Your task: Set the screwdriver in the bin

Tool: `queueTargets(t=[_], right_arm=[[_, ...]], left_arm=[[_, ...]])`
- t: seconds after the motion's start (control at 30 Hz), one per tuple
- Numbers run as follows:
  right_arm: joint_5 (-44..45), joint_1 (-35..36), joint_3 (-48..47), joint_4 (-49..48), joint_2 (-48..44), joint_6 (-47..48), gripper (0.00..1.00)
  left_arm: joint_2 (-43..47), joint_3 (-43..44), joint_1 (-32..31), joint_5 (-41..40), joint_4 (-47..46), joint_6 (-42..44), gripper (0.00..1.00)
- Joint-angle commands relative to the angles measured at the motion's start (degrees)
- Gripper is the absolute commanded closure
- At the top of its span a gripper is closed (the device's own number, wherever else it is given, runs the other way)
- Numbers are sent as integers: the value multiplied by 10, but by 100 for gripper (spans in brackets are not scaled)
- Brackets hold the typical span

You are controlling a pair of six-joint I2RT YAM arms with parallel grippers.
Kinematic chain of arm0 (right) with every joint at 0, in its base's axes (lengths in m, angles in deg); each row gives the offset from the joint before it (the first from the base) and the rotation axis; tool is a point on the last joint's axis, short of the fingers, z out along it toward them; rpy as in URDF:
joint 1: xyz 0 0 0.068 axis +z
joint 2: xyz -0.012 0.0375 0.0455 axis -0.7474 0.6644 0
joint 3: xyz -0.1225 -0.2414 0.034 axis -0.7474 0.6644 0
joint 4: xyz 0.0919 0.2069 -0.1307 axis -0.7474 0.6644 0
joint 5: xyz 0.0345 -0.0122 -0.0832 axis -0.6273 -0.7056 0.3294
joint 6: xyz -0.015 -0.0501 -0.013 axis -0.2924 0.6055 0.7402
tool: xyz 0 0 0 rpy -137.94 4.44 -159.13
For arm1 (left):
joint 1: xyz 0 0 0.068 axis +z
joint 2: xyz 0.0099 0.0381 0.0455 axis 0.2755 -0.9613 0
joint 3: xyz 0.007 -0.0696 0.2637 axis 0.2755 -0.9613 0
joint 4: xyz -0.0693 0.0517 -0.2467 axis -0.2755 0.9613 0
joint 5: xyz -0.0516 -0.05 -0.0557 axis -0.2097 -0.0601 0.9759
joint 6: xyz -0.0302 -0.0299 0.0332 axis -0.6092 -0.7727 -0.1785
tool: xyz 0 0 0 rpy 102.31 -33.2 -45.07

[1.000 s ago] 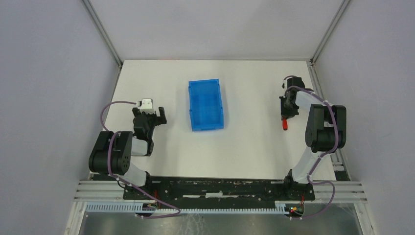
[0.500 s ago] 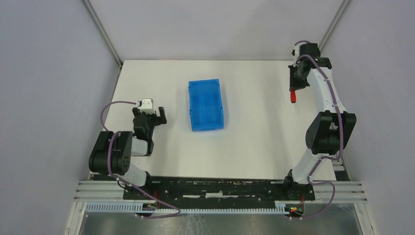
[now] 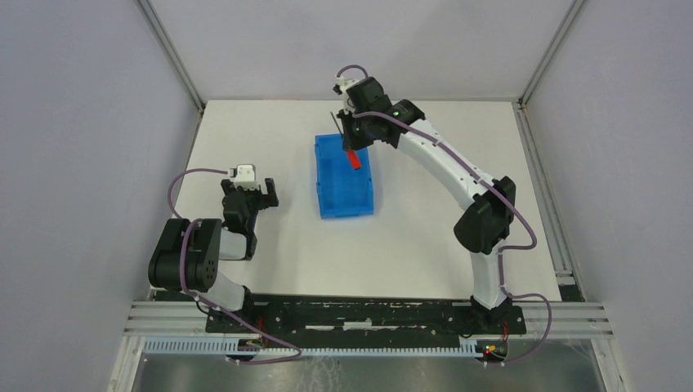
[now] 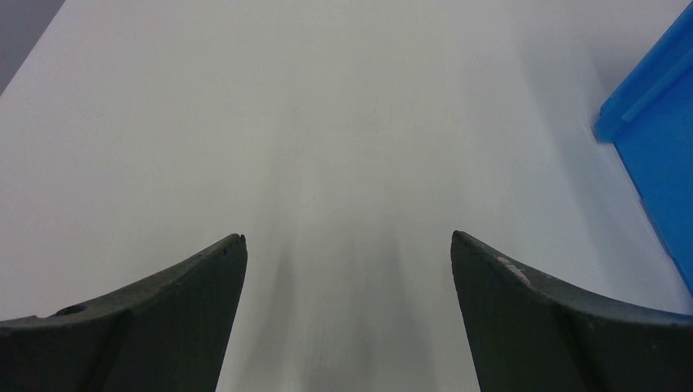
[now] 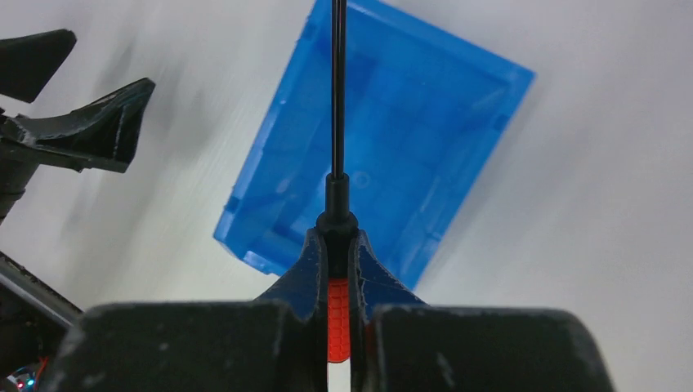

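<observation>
Two arms, only one loaded. Right gripper (image 3: 354, 140) out over the far end of the bin (image 3: 344, 194), jaws clamped on the screwdriver (image 3: 354, 158), pinching the red handle just behind the black collar. Left gripper (image 3: 260, 194) low on the left side of the table (image 3: 425, 237), jaws wide apart, holding nothing, well apart from the bin.

Carry looking close to finished; release not yet made. To do it well:

- Lower the wrist before letting go. From the wrist view the bin (image 5: 425, 122) looks some way beneath, and a long drop onto hard plastic invites a bounce over those low walls.
- Turn the shaft along the bin's long side rather than across it.
- Centre over the floor, not the rim. In that same view, shaft running up along the bin's left wall toward a corner, tip cut off by the frame edge. Nudge inward first.
- Open the jaws smoothly, then lift straight up, no dragging.

Now the screwdriver (image 5: 337, 184) itself: short red handle with fine ribbing, showing only as a sliver between the pads. Black collar, then a thin, straight black shaft. Much shorter overall than the bin. Hanging in the air, touching nothing but the fingers. Light, slim and likely to roll on landing.
</observation>
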Motion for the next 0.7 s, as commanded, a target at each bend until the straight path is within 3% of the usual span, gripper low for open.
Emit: queueTargets(t=[0.0, 0.17, 0.53, 0.67], right_arm=[[29, 17, 7, -43, 21, -42, 100], [57, 54, 86, -109, 45, -45, 100], [121, 90, 108, -134, 150, -59, 100], [115, 90, 115, -142, 173, -66, 84]], left_arm=[[6, 2, -1, -2, -22, -18, 0], [6, 2, -1, -2, -22, -18, 0], [6, 2, -1, -2, -22, -18, 0], [6, 2, -1, -2, -22, -18, 0]])
